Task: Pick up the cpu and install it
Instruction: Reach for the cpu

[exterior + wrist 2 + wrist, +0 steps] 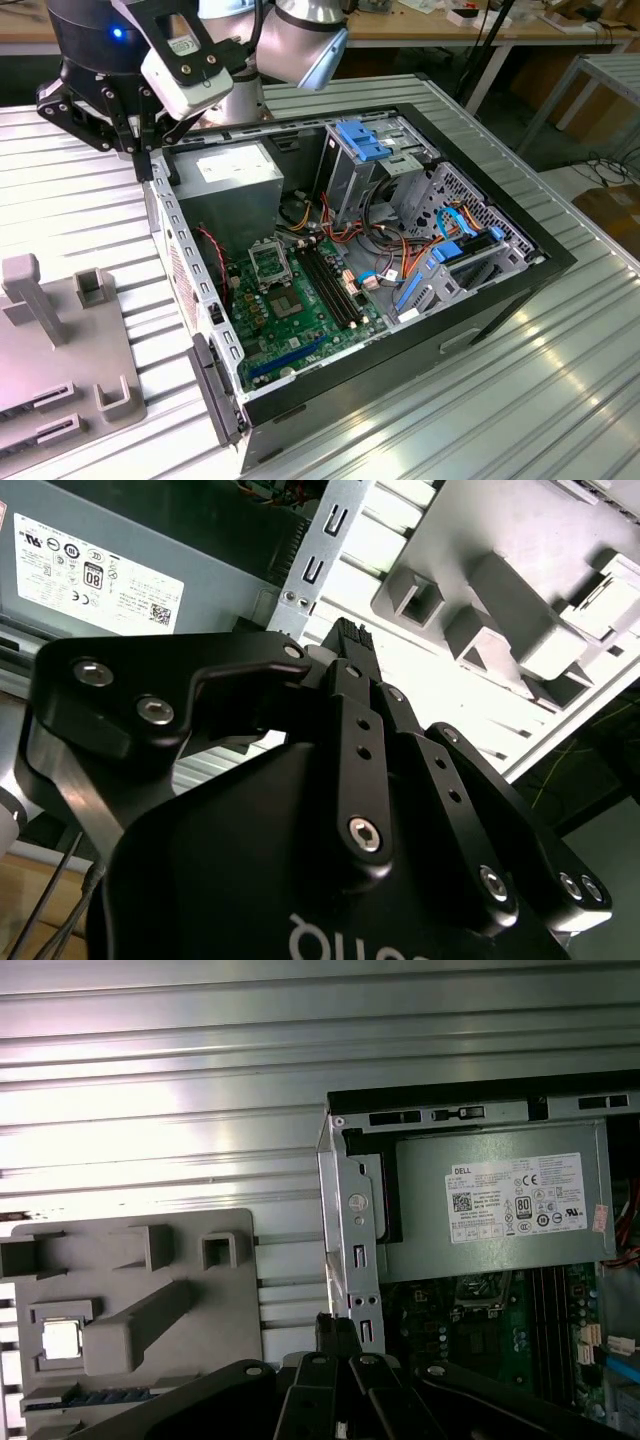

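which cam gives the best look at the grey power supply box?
First wrist view: the power supply lies square-on, its whole labelled face in frame. The exterior view shows it obliquely, in the case's corner. The second wrist view catches most of the labelled face, the far end cut off by the picture's edge.

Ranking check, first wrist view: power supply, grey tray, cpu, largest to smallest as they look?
1. grey tray, though the picture's edge cuts it off
2. power supply
3. cpu, by far the smallest, sitting in the tray
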`<state>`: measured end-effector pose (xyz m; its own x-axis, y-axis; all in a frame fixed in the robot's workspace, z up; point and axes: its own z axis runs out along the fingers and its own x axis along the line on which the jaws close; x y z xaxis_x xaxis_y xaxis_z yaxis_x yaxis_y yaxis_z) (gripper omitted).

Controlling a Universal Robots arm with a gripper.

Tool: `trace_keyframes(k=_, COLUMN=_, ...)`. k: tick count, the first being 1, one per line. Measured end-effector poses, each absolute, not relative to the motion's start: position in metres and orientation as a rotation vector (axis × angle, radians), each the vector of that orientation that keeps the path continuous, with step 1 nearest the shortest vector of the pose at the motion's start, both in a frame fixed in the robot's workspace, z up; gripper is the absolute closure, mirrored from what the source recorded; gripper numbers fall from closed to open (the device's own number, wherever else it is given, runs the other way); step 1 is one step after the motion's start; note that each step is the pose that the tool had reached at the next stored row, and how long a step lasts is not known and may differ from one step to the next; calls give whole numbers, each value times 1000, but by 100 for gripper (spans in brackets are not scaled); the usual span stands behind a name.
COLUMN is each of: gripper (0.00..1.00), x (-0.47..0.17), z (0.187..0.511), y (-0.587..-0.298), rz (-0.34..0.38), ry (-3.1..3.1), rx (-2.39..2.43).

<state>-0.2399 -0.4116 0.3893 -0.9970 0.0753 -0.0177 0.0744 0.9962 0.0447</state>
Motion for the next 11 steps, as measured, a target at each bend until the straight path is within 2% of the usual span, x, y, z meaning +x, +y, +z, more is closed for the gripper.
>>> trace_keyframes(k=11, gripper=89, x=-244, z=389, y=-412, rz=69, ry=3119, rx=117)
